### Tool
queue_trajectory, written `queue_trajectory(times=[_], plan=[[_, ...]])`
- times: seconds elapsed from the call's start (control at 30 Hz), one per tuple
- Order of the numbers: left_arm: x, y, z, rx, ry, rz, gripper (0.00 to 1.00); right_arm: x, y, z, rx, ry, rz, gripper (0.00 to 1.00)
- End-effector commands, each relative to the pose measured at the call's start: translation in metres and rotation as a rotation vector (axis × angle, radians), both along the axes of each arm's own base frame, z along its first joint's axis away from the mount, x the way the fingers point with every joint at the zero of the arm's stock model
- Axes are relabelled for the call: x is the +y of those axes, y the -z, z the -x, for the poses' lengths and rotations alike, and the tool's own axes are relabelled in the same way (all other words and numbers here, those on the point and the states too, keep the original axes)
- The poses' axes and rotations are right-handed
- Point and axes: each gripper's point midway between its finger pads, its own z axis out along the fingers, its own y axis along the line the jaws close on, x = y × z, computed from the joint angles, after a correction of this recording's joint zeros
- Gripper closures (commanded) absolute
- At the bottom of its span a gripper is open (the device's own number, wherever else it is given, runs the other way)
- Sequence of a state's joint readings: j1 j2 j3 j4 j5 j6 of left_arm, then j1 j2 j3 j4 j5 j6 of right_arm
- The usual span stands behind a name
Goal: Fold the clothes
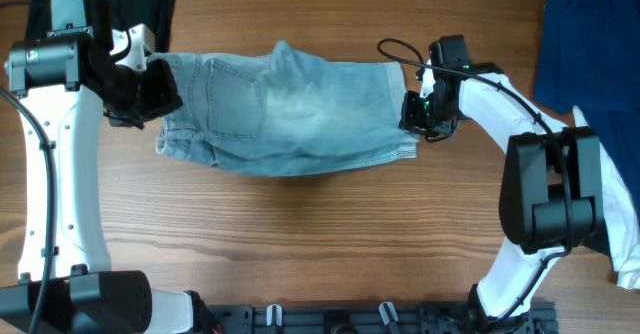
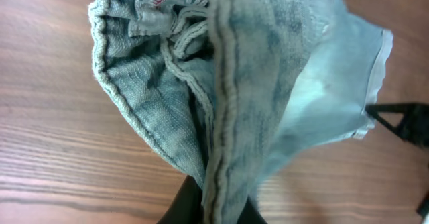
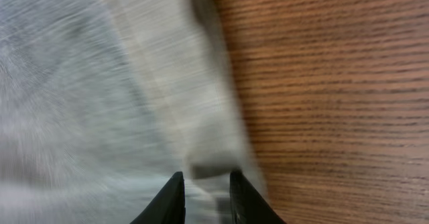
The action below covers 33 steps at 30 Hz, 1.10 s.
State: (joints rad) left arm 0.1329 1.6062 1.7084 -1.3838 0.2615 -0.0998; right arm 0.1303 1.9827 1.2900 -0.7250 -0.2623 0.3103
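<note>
I see the shorts [image 1: 285, 109] stretched left to right near the far edge of the table [image 1: 300, 234], my left gripper [image 1: 150, 92] clamped on one end, my right gripper [image 1: 415, 114] opening at the other.

Denim shorts [image 1: 290, 109] — pale faded blue, stitched back pocket facing up — stretched crosswise over the wooden tabletop [image 1: 320, 234]. The waistband is bunched and raised at the left end, the pale-edged leg hems lie at the right, and the far edge is rumpled.
</note>
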Motion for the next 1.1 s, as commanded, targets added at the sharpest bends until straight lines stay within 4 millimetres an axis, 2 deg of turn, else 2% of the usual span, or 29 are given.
queue_trajectory(times=[0.0, 0.2, 0.3, 0.43, 0.63, 0.87, 1.0, 1.07], plan=[[0.013, -0.021, -0.017, -0.106, -0.034, -0.039, 0.96, 0.008, 0.001, 0.001, 0.02, -0.035, -0.017, 0.76], [0.012, -0.017, -0.023, -0.108, -0.03, -0.038, 0.96, 0.008, -0.021, -0.009, -0.01, -0.034, -0.016, 0.76], [0.003, -0.012, -0.026, -0.096, -0.004, -0.035, 0.96, 0.009, -0.037, -0.02, -0.065, -0.05, -0.018, 0.7], [-0.019, -0.006, -0.04, -0.116, 0.053, -0.031, 0.96, 0.015, -0.045, -0.029, -0.103, -0.061, -0.049, 0.7], [-0.071, 0.009, -0.073, -0.168, 0.168, 0.018, 0.96, 0.019, -0.046, -0.029, -0.105, -0.067, -0.064, 0.7], [-0.108, 0.05, -0.081, -0.085, 0.249, 0.032, 0.96, 0.019, -0.046, -0.028, -0.102, -0.067, -0.065, 0.68], [-0.13, 0.05, -0.08, -0.101, 0.327, 0.05, 0.96, 0.022, -0.041, -0.028, -0.107, -0.068, -0.049, 0.67], [-0.14, 0.046, -0.079, -0.124, 0.364, 0.062, 0.96, 0.016, -0.037, -0.03, -0.114, -0.061, -0.006, 0.67]])
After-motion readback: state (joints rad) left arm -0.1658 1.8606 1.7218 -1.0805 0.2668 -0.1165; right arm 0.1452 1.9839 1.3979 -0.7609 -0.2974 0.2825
